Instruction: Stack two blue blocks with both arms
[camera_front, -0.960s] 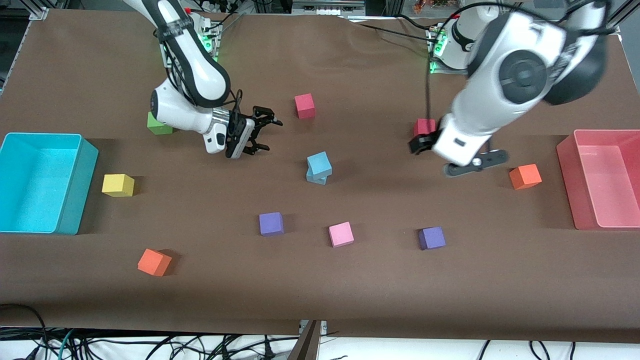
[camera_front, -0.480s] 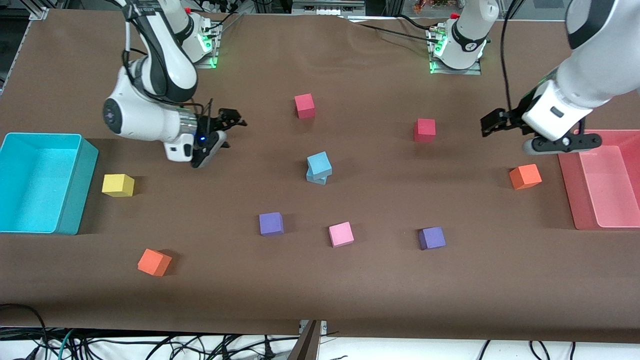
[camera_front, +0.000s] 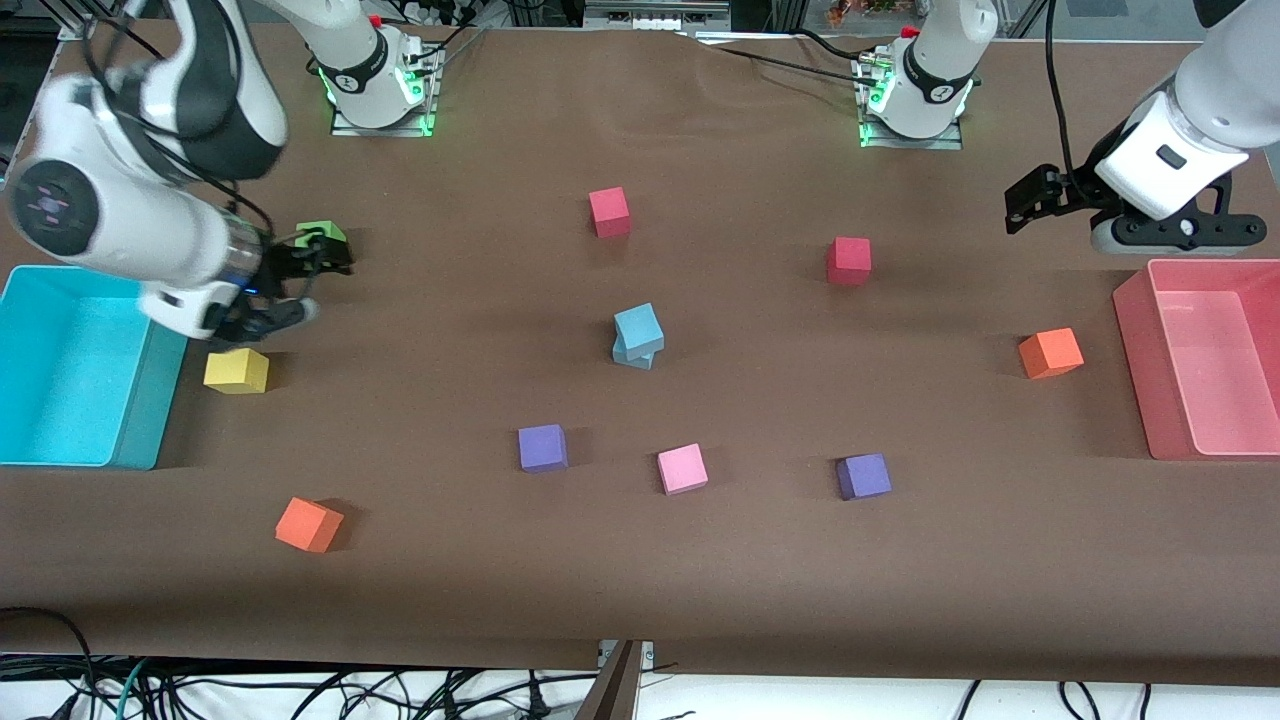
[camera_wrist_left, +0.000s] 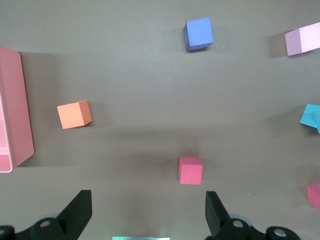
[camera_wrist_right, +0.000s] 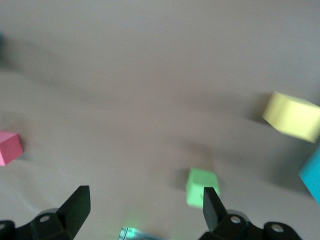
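Blue blocks (camera_front: 638, 336) sit stacked mid-table, upper cube skewed on the lower. Since a second ago both arms have drawn back: right gripper (camera_front: 290, 285), fingers apart and empty, now hangs over the green cube (camera_front: 322, 235) near the turquoise bin (camera_front: 150, 400); left gripper (camera_front: 1040, 200), fingers apart and empty, hangs beside the pink bin (camera_front: 1135, 370). Judgement: stacking is complete. Brown table cover (camera_front: 700, 580) carries scattered cubes; cables trail at its near edge.

Matt foam blue blocks (camera_front: 638, 336).

Sky-blue blocks (camera_front: 638, 336) are stacked on the brown bench (camera_front: 700, 560); turquoise bin (camera_front: 150, 400) and pink bin (camera_front: 1165, 430) are shown.
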